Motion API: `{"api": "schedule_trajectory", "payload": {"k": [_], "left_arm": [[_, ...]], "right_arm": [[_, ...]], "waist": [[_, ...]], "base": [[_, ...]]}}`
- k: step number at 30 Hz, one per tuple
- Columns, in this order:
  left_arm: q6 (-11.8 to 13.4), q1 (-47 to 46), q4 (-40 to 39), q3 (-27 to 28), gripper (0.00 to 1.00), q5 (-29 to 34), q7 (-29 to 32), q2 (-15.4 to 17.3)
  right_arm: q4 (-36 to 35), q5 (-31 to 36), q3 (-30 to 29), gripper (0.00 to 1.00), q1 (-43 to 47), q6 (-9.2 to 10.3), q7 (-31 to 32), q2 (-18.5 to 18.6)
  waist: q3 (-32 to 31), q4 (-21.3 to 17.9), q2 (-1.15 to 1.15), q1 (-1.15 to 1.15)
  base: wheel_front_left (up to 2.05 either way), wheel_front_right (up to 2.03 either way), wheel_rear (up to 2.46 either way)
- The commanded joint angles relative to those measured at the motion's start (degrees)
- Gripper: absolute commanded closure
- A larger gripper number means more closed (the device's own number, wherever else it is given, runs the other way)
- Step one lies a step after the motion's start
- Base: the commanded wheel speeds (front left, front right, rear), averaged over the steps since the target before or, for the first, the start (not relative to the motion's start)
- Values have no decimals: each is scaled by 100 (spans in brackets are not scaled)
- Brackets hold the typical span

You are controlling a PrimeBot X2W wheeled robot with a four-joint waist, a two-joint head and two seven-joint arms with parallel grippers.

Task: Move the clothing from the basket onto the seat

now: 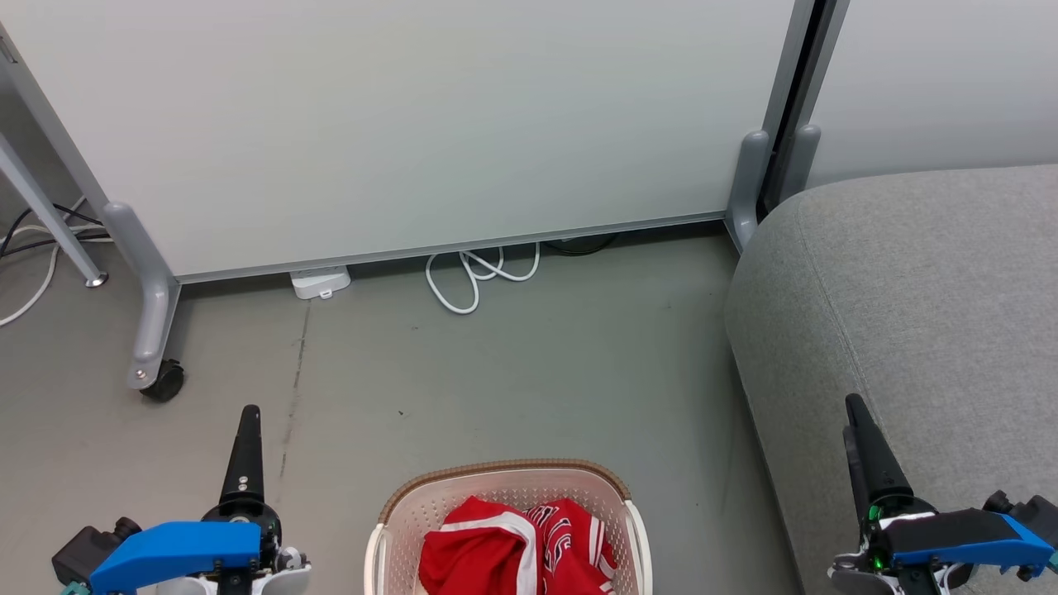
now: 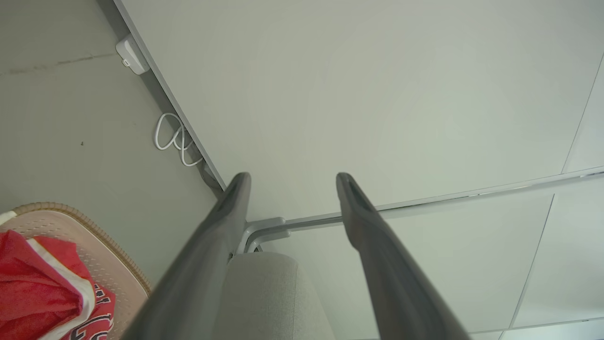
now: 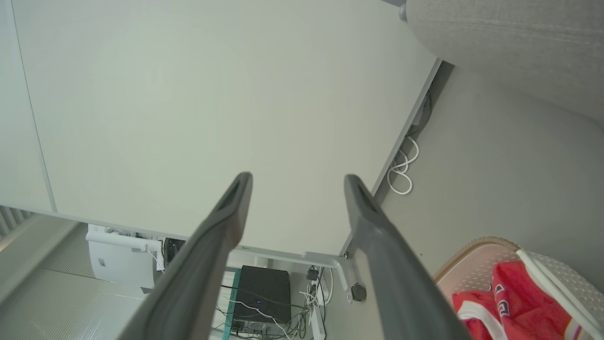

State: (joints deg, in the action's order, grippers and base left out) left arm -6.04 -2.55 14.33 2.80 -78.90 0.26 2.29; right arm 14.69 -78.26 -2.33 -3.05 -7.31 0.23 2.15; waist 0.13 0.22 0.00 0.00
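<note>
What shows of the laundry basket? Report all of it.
The basket is cream-white plastic with perforated walls, a brown braided-looking rim and white handles at its sides. It stands upright on the grey floor at the bottom middle of the head view, with its near part cut off by the picture's edge. Crumpled red clothing with white stripes and lettering lies inside, against its walls. The grey seat stands apart from it, on its right.

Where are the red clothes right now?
In the head view the red clothes lie bunched inside the cream basket on the floor, bottom centre, with the grey seat off to the right.
</note>
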Motion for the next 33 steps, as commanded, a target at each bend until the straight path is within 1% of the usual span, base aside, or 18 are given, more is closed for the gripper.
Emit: {"api": "schedule_trajectory", "payload": {"k": [1,10,17,24,25,33], "left_arm": [[24,-69,-136,-52,0,307,-78,48],[57,-37,-268,-205,0,1531,-276,53],[18,13,-299,-309,0,2350,-419,56],[-21,33,-372,-388,0,3105,-552,59],[-21,33,-372,-388,0,3105,-552,59],[-68,65,-465,-481,0,3843,-691,74]], "right_arm": [[-114,290,18,0,-91,-12,-72,39],[-240,1439,9,0,-47,-14,-271,47],[-314,2289,27,0,11,-15,-411,52],[-352,2929,58,0,23,-16,-545,57],[-352,2929,58,0,23,-16,-545,57],[-329,3558,108,0,32,-17,-685,63]], "waist": [[-1,4,0,0],[-2,29,0,0],[-6,47,0,0],[-6,61,0,0],[-6,61,0,0],[-9,65,0,0]], "base": [[0,0,0],[0,0,0],[0,0,0],[0,0,0],[0,0,0],[0,0,0]]}}
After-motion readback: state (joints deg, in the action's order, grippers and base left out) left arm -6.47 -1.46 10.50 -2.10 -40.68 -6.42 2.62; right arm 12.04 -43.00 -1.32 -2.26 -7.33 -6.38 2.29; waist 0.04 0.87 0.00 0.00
